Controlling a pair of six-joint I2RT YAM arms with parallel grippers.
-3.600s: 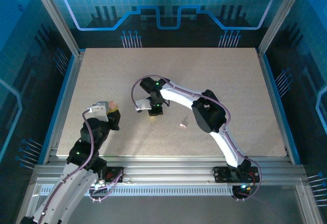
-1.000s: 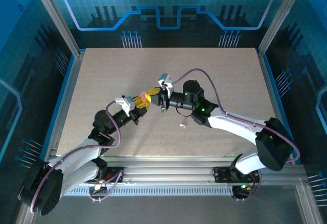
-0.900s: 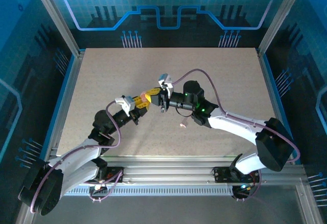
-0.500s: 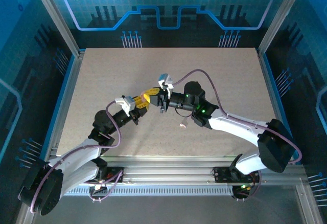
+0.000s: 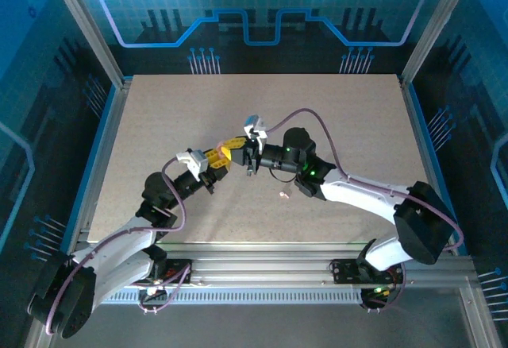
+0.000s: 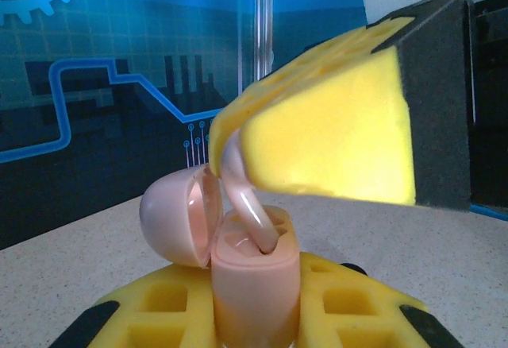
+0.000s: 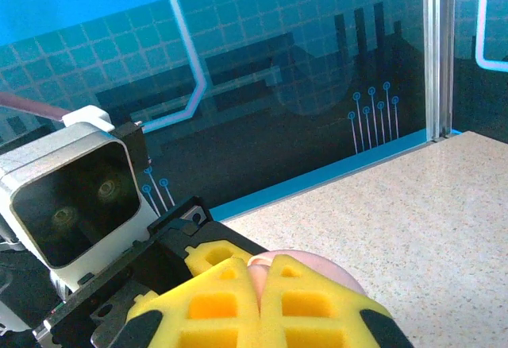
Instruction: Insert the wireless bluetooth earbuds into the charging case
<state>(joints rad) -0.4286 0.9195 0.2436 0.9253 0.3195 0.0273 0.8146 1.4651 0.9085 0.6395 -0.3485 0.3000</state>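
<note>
— Both arms have met above the middle of the bench (image 5: 341, 117); a few seconds back they stood well apart.
— Holding what?
— Now the left end effector (image 5: 214, 161) is clamped around the open charging case (image 6: 254, 292), its lid (image 6: 176, 214) swung aside. And the right end effector (image 5: 240, 152) pinches a pink earbud (image 6: 248, 205), whose tip is just inside the case's well.
— So it's being seated?
— I'd judge so, though it doesn't look fully down. A second earbud (image 5: 283, 195) lies on the bench near the right arm.

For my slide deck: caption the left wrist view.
Right claw holds a pink earbud, tip in the open pink charging case gripped by the left claw.
</note>
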